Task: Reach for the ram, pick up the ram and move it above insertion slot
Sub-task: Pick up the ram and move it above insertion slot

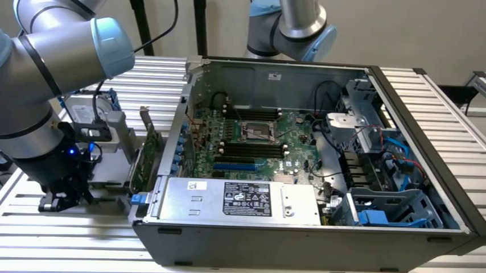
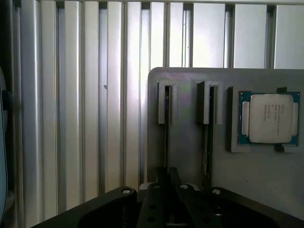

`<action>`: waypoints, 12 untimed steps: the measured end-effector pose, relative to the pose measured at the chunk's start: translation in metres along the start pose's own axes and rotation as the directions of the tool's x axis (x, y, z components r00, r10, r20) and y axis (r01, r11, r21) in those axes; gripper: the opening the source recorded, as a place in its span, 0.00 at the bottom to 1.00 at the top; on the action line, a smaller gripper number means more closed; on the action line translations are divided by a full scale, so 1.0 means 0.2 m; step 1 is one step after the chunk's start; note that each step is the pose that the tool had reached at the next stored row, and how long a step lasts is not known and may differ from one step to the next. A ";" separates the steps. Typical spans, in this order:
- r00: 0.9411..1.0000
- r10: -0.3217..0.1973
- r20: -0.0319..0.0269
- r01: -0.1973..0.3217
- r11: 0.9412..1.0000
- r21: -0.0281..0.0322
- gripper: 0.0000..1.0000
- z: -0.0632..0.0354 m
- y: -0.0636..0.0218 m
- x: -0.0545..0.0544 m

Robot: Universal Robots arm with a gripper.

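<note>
1. Grey flat plastic holder plate (image 2: 190, 156) lies on the ribbed aluminium slat table (image 2: 71, 118). It is outside the open dark-grey metal computer case (image 1: 304, 239), on the exterior view's left of it.
2. Thin green circuit-board ram (image 2: 167, 133) stands on edge in the holder slot farther from the square silver-lidded processor chip (image 2: 268, 124). A second, similar stick (image 2: 207, 142) sits parallel in the slot between the two.
3. Key relation: the black robot claw (image 2: 168, 175) sits at the middle of the first ram, on its line. The ram's long axis runs straight away from the claw along the slot. Cannot tell whether they touch.
4. Claw's opening: nearly shut.
5. In the exterior view the claw (image 1: 65, 196) is low over the table at the left. It is well apart from the black motherboard memory slots (image 1: 251, 151), which lie inside the case to its right.
6. Judged step: the grasp; the ram sits in its holder slot, not lifted.
7. Writing: the processor lid carries print, unreadable. The white label on the silver power supply box (image 1: 243, 199) shows marks and text too small to read. No brand can be made out.
</note>
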State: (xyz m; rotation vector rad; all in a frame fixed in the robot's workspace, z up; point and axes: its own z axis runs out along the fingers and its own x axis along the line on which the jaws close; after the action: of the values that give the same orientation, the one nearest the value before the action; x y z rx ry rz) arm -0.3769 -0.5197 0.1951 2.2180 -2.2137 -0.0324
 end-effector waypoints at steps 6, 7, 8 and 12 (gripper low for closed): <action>1.000 0.000 -0.001 0.000 1.000 0.000 0.14 -0.001 0.000 0.00; 1.000 0.000 -0.001 0.000 1.000 0.000 0.14 -0.003 0.000 0.00; 1.000 0.000 -0.001 0.000 1.000 0.000 0.14 -0.008 0.000 0.00; 1.000 0.000 -0.002 0.000 1.000 0.000 0.14 -0.038 0.001 0.00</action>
State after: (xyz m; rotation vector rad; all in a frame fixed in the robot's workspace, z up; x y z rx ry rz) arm -0.3769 -0.5197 0.2027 2.2164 -2.2130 -0.0298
